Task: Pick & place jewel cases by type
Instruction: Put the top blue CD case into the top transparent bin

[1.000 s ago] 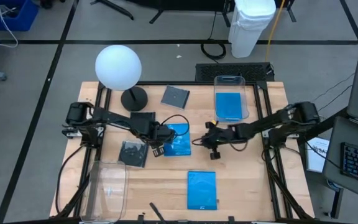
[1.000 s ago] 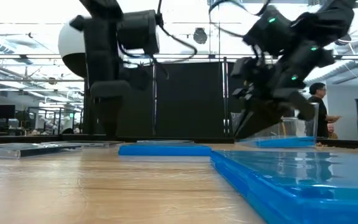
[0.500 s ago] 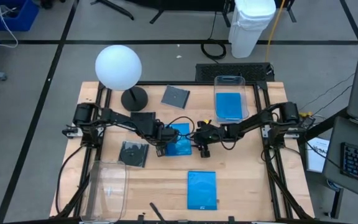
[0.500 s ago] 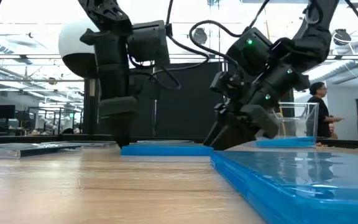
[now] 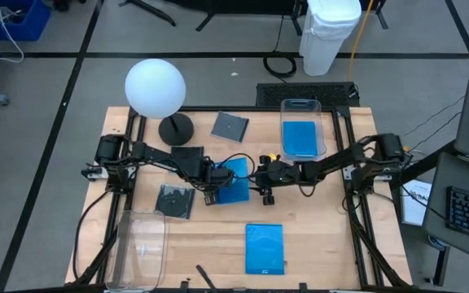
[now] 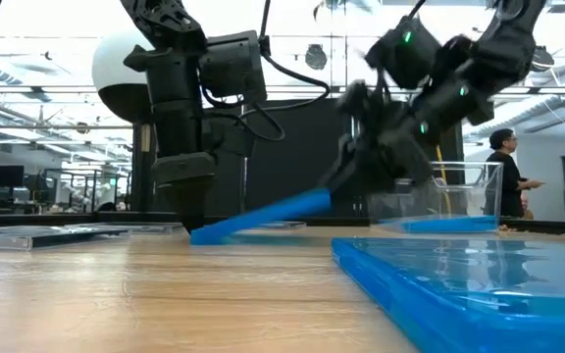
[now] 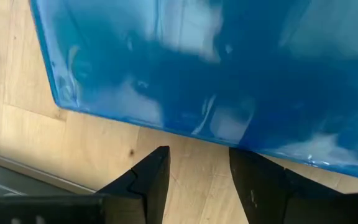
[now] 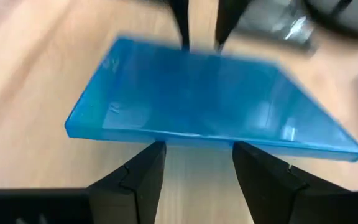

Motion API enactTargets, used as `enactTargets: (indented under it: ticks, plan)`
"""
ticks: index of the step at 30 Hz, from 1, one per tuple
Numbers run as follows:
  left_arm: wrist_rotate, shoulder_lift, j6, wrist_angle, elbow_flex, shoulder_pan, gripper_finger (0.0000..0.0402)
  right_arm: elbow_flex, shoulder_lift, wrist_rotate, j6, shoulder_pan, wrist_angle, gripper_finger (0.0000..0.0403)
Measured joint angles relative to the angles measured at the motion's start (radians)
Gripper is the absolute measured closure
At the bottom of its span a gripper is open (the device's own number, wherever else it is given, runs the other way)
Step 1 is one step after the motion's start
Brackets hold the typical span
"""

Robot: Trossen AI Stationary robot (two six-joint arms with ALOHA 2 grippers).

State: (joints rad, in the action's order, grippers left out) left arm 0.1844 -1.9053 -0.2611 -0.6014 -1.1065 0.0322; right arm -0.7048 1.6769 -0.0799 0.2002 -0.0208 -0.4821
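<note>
Wooden desk (image 5: 316, 236), mid-centre: blue jewel case (image 6: 261, 217) tilted — my right claw (image 5: 265, 178) is open at its raised edge, left claw (image 5: 210, 189) spread at the low edge. Next: lift clear, carry to the bin (image 5: 302, 130).

Overhead camera straight down on the whole table (image 5: 316, 220), low camera level across it beside a blue case (image 6: 459, 284), wrist cameras close on the tilted blue case (image 8: 210, 99) at the table's middle, seen by all four views

Tilted case (image 5: 234, 181) between left tool (image 5: 211, 194) and right tool (image 5: 265, 184)
</note>
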Motion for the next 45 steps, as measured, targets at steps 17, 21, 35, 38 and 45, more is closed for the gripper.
enactTargets:
  ticks: [17,21,35,38,45]
  plan:
    - [-0.001,0.0,-0.003,0.005,0.0,0.0,0.0229,-0.002,-0.017,-0.033,0.133,-0.009,-0.025,0.0214]
    - [-0.001,0.0,-0.005,0.005,0.0,0.0,0.0229,-0.003,-0.016,-0.061,0.22,-0.013,-0.047,0.0206]
    - [-0.002,-0.001,-0.009,0.003,0.001,0.0,0.0231,-0.003,0.091,-0.19,0.437,-0.018,-0.262,0.02]
    - [-0.002,-0.001,-0.006,0.003,0.001,0.0,0.0231,-0.003,0.093,-0.22,0.441,-0.03,-0.263,0.02]
    - [-0.003,-0.001,-0.003,0.005,0.001,0.0,0.0231,-0.003,0.094,-0.315,0.534,-0.08,-0.289,0.0202]
